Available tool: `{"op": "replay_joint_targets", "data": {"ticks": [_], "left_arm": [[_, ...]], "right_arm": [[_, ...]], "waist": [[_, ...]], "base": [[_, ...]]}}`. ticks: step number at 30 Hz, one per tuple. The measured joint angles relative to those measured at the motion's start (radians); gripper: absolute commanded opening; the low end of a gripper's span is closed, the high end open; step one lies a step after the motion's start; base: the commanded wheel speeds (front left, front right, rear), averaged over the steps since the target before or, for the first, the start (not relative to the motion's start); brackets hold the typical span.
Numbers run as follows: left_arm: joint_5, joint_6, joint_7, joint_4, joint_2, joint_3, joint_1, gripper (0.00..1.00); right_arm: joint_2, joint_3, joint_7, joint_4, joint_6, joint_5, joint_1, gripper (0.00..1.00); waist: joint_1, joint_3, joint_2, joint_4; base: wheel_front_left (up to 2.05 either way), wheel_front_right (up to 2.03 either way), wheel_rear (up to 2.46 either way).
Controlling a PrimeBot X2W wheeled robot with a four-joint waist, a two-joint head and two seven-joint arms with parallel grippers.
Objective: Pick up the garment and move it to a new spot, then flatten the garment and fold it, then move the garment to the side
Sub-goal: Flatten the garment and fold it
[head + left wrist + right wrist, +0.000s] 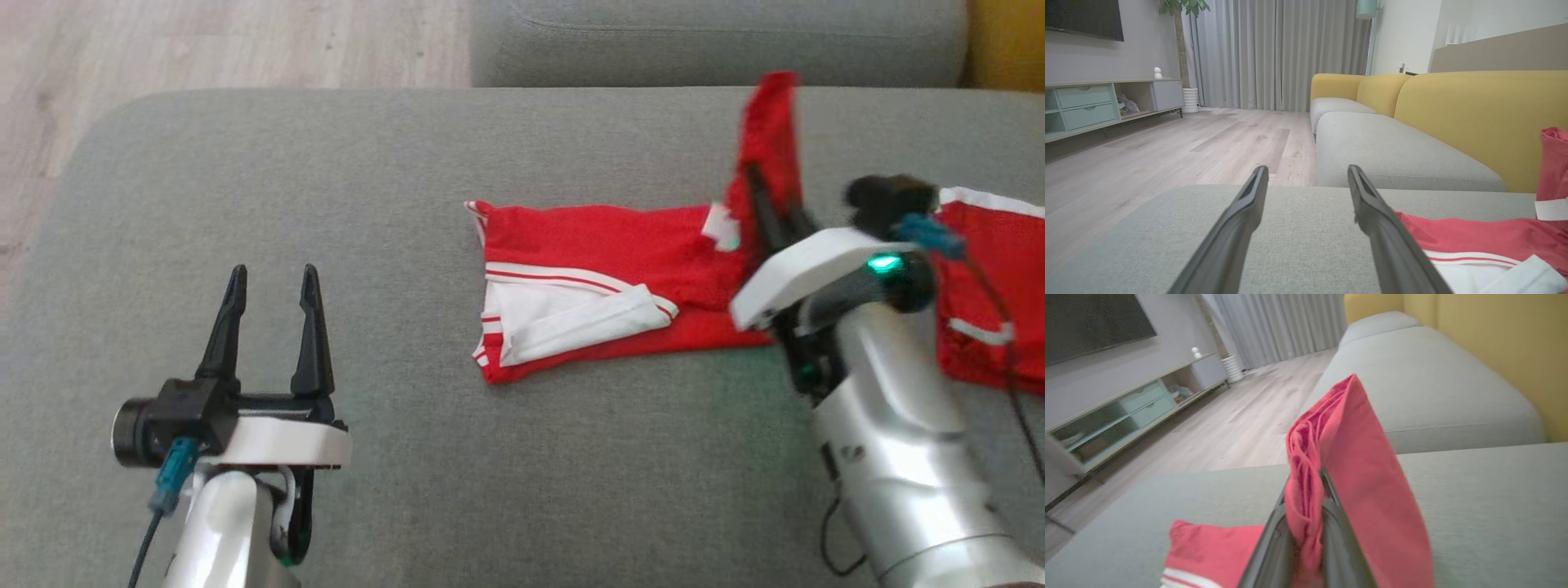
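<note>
Right arm (890, 425) nearest, at lower right; right pincer (755, 184) clamped on a bunched fold of the red-and-white garment (604, 245), fold standing upright past the fingertips. Rest of garment lies on the grey cushion (408, 147), from middle to right pincer. Left pincer (273, 273) spread wide, empty, well left of the cloth.

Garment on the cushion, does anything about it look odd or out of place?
Yes. The red garment is not lying flat: the right gripper is shut on a bunched fold that stands up above the gray cushion, while the rest lies spread on it. The left gripper is open, apart from the cloth.
</note>
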Motion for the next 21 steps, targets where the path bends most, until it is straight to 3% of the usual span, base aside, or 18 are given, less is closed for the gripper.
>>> {"op": "replay_joint_targets", "data": {"ticks": [13,21], "left_arm": [[0.0,-0.007,0.0,0.022,-0.002,-0.023,0.0,1.0],[0.0,-0.008,0.0,0.031,-0.003,-0.048,0.0,1.0]], "right_arm": [[0.0,0.388,-0.054,0.059,0.0,0.229,0.0,0.0],[0.0,0.495,-0.063,0.091,0.0,0.27,-0.001,0.0]], "waist": [[0.0,-0.003,0.0,0.082],[0.0,0.011,0.0,0.12]], "base": [[0.0,0.0,0.0],[0.0,0.0,0.0]]}}
